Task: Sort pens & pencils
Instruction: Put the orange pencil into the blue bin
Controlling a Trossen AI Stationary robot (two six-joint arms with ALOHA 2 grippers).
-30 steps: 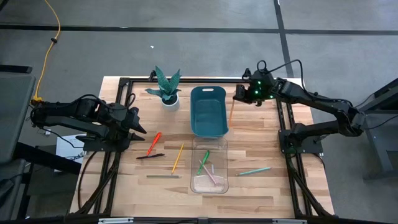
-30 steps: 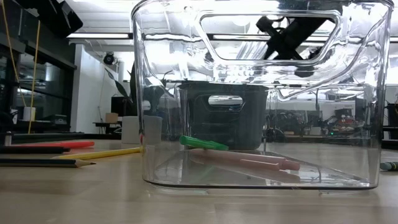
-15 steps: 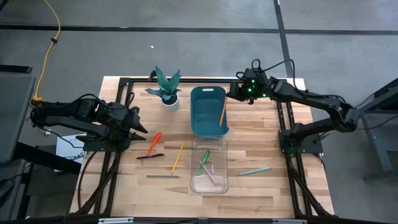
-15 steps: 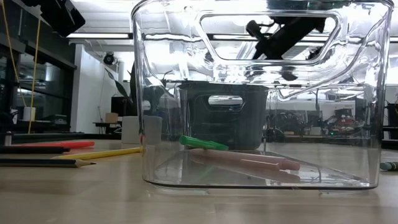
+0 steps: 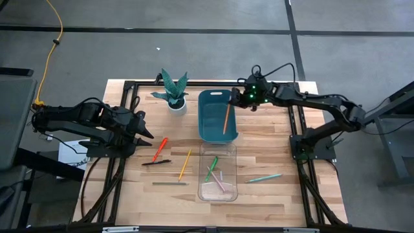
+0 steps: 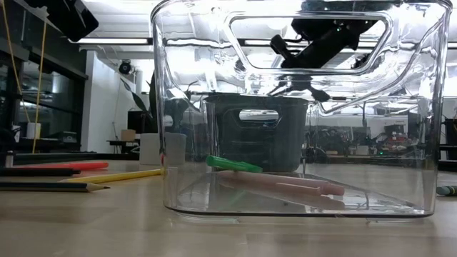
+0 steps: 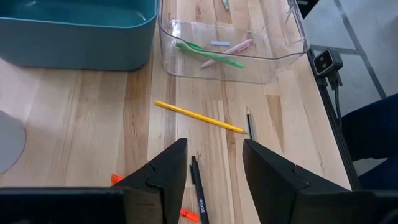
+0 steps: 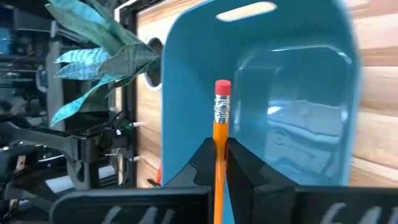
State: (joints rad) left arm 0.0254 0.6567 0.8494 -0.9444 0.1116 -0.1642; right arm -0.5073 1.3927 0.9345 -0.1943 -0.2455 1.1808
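The right gripper (image 5: 242,98) has swung further over the table since a second ago; then it hung off the teal bin's (image 5: 208,129) right rim with the orange pencil (image 5: 226,119) dangling outside, and now it sits above the bin's far right corner, fingers clamped on the pencil, which slants down over the bin's inside. From the right wrist the pencil (image 8: 221,134) stands eraser-up between the fingers.

The left gripper (image 5: 143,127) hasn't moved: it waits at the left of the table, jaws apart, holding nothing.

Nothing else has shifted. The clear bin (image 5: 223,191) holds a green pen (image 5: 212,167) and a pink one. The yellow pencil (image 5: 185,164), red pen (image 5: 160,148), black pen (image 5: 156,162) and grey-brown pencil (image 5: 169,183) lie on the table.
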